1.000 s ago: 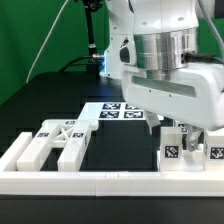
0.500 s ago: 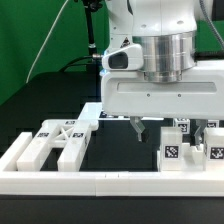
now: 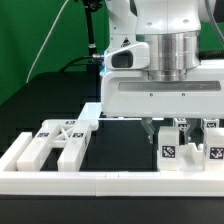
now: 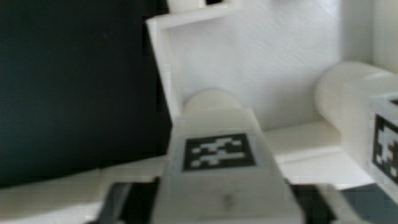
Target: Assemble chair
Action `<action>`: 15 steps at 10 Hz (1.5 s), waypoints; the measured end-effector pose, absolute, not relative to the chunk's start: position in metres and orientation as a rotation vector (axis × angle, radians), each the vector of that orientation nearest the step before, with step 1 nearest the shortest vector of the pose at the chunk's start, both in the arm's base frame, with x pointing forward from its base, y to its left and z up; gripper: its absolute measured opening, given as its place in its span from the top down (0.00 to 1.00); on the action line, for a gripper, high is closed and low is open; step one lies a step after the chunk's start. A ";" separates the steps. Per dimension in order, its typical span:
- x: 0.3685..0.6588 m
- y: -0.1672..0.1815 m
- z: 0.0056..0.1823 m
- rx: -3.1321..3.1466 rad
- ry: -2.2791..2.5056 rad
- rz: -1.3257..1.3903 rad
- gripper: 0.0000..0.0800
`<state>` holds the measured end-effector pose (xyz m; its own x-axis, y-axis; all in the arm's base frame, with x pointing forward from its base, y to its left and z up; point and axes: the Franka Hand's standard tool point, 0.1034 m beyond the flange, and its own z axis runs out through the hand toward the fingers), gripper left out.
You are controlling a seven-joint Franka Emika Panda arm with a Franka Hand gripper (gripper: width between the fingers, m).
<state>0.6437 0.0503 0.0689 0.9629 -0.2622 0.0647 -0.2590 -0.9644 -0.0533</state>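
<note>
Two white chair legs with black-and-white tags stand at the exterior view's right, one (image 3: 172,150) beside the other (image 3: 211,152). My gripper (image 3: 174,133) hangs low over the nearer-centre leg with a finger on each side of it; the jaws have closed in, with their pads against it. In the wrist view this leg (image 4: 217,140) fills the space between my gripper's (image 4: 222,208) dark fingers (image 4: 143,200). The second leg (image 4: 365,110) stands beside it, and a flat white slab (image 4: 240,60) lies beyond. The cross-braced piece (image 3: 60,140) lies at the exterior view's left.
A low white border rail (image 3: 100,184) runs along the front. A corner of the marker board (image 3: 88,112) shows behind the cross-braced piece; the wide gripper body hides the rest. Green backdrop and cables stand at the back.
My gripper has turned, and its fingers have closed in on the tagged leg. The leg between my fingers has shifted slightly left; the other parts have not moved.
</note>
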 end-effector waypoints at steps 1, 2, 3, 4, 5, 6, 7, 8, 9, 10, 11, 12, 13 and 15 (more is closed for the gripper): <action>0.644 0.051 0.069 -3.032 0.592 -0.105 0.64; 0.644 0.052 0.069 -2.979 0.803 -0.100 0.64; 0.643 0.053 0.069 -2.898 1.064 -0.092 0.64; 0.643 0.053 0.069 -2.809 1.280 -0.072 0.64; 0.644 0.053 0.070 -2.698 1.486 -0.051 0.64; 0.643 0.053 0.071 -2.581 1.672 -0.030 0.64; 0.644 0.054 0.071 -2.420 1.891 -0.017 0.64; 0.644 0.055 0.071 -2.267 2.057 -0.001 0.64; 0.645 0.054 0.072 -2.152 2.157 0.011 0.64; 0.645 0.054 0.071 -2.083 2.215 0.004 0.64; 0.644 0.055 0.069 -2.093 2.211 -0.006 0.64; 0.644 0.054 0.070 -2.103 2.200 -0.006 0.64; 0.644 0.054 0.070 -2.171 2.134 -0.013 0.64; 0.645 0.053 0.070 -2.471 1.778 -0.051 0.25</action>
